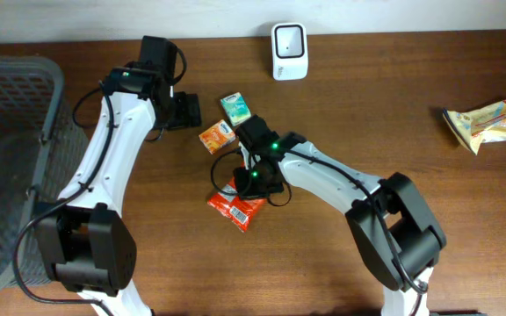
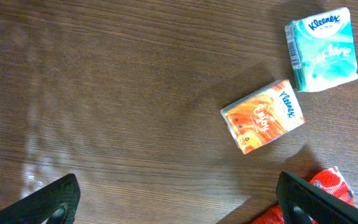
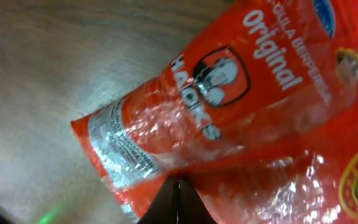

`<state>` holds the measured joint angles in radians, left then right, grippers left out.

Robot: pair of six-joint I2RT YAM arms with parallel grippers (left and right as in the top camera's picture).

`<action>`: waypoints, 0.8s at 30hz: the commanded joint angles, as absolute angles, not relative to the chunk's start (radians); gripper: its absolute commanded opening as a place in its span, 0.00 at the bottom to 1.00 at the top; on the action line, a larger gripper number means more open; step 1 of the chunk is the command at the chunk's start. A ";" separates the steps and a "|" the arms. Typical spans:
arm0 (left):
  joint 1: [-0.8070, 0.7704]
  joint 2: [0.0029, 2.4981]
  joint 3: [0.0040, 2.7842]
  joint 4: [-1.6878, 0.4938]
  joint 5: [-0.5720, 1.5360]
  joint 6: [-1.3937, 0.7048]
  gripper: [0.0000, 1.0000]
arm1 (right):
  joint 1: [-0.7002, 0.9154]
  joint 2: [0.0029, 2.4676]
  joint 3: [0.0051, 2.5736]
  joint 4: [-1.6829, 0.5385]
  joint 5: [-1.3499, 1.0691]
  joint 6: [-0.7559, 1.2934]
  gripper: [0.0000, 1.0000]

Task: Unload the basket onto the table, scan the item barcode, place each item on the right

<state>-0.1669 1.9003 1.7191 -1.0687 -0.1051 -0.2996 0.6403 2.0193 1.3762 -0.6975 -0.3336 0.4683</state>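
Red crinkly foil, the sweet packet [image 1: 235, 208] lies flat near the middle of the wooden table [image 1: 367, 105]. We judge it light, limp and slippery, best pinched at a crimped seam. The right gripper [image 3: 179, 198] has its jaws pressed together on the film; whether any is caught we cannot tell. The left gripper [image 2: 180, 205] hangs spread wide near the boxy orange tissue pack [image 2: 263, 116] and teal tissue pack [image 2: 322, 48]. The white scanner [image 1: 288, 51] stands well apart.

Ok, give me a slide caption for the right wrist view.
Right tool shut on the red Hacks bag, wooden table beyond.

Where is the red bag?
In the overhead view, the red bag lies mid-table under the right end effector, near the orange tissue pack.
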 commanded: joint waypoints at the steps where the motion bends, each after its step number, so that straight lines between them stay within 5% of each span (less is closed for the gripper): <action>1: -0.165 1.906 1.732 -1.078 -0.093 -0.302 0.99 | 0.630 2.053 1.372 -0.698 -0.169 0.533 0.04; 8: -0.168 1.906 1.731 -1.109 -0.043 -0.302 0.99 | 0.442 2.053 1.372 -0.620 0.036 0.566 0.04; 11: -0.175 1.906 1.716 -1.111 0.118 -0.302 0.99 | 0.363 2.053 1.372 -0.585 -0.128 0.566 0.04; 17: -0.285 1.935 1.682 -1.090 0.120 -0.302 0.99 | 0.398 2.048 1.383 -0.569 -0.308 0.566 0.04; 21: -0.349 1.983 1.682 -1.085 0.120 -0.302 0.99 | 0.364 1.974 1.514 -0.724 -0.303 0.501 0.05; 24: -0.369 1.993 1.682 -1.085 0.120 -0.302 0.99 | 0.274 1.942 1.659 -0.906 -0.217 0.445 0.15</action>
<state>-0.3569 1.9816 1.6890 -1.0859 0.1085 -0.2996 0.3462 2.0048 1.5566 -0.8337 -0.2913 0.4915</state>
